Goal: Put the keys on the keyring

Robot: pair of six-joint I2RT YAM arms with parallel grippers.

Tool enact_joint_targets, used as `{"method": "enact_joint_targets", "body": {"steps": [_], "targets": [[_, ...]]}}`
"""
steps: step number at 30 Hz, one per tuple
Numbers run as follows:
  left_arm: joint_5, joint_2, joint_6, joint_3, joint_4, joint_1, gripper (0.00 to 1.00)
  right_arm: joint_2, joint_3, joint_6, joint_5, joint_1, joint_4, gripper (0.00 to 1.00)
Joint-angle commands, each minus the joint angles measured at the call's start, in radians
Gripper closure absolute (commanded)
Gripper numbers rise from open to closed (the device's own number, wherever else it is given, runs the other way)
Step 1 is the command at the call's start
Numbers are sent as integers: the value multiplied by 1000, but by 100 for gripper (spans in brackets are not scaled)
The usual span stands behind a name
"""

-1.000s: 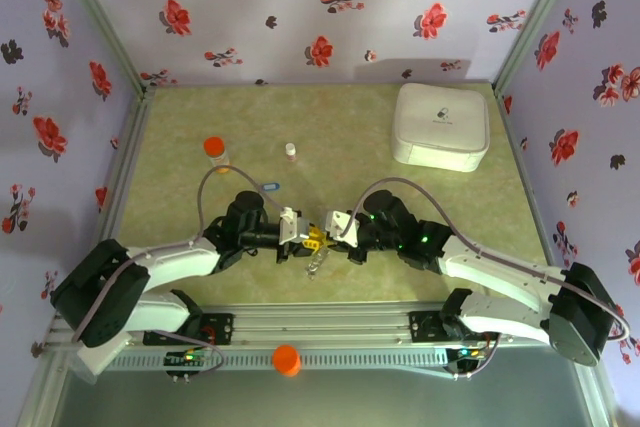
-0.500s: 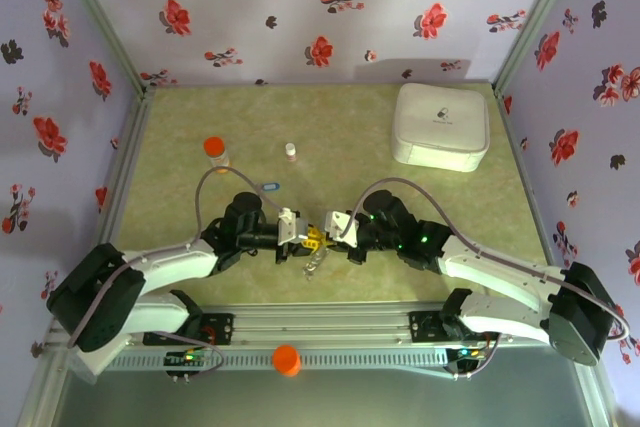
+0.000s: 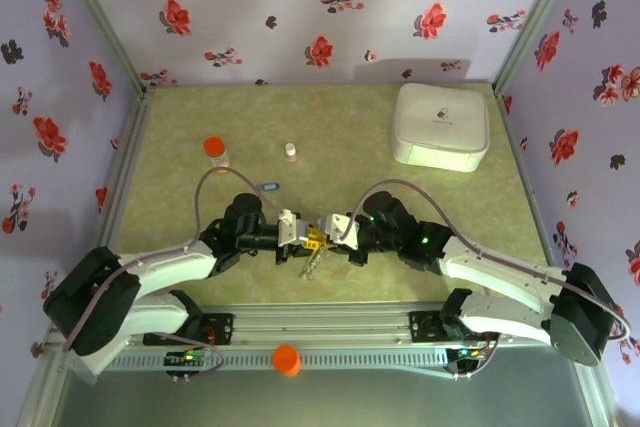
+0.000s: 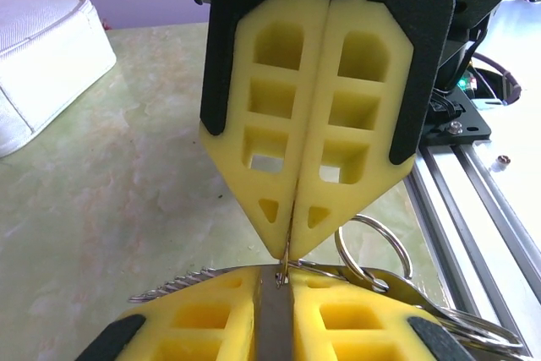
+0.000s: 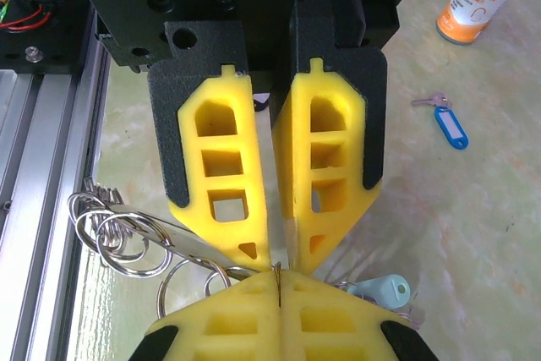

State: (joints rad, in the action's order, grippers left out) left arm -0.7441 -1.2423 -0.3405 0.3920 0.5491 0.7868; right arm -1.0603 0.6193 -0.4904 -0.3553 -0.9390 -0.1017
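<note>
Right gripper (image 5: 277,281) pinches a thin bit and left gripper (image 4: 275,281) a wider flat bit of the key bunch (image 4: 287,251), tip to tip, so we reckon 1 uneven tug yanks it loose.

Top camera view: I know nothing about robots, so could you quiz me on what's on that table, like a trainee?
1. Pick one: the cap of the larger bottle on the table's left side is A green, B orange, C black.
2. True or false: the white box sits in the far right corner.
3. What colour is the tag on the lone key near that bottle?
Key: 1 B; 2 true; 3 blue.
</note>
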Motion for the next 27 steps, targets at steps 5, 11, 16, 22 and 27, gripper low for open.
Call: {"method": "enact_joint_targets", "body": {"steps": [5,11,16,22,27], "targets": [[-35,-5,-8,42,78,23,90,-6,-18,17,-28,-14,48,100],[-7,16,3,23,113,23,100,31,-35,47,32,-12,53,79],[129,63,38,-6,98,24,100,221,-85,133,193,1,32,52],[422,87,105,-21,144,30,100,354,-134,341,338,23,59,41],[583,59,127,-25,227,46,100,333,-157,452,330,26,118,44]]}}
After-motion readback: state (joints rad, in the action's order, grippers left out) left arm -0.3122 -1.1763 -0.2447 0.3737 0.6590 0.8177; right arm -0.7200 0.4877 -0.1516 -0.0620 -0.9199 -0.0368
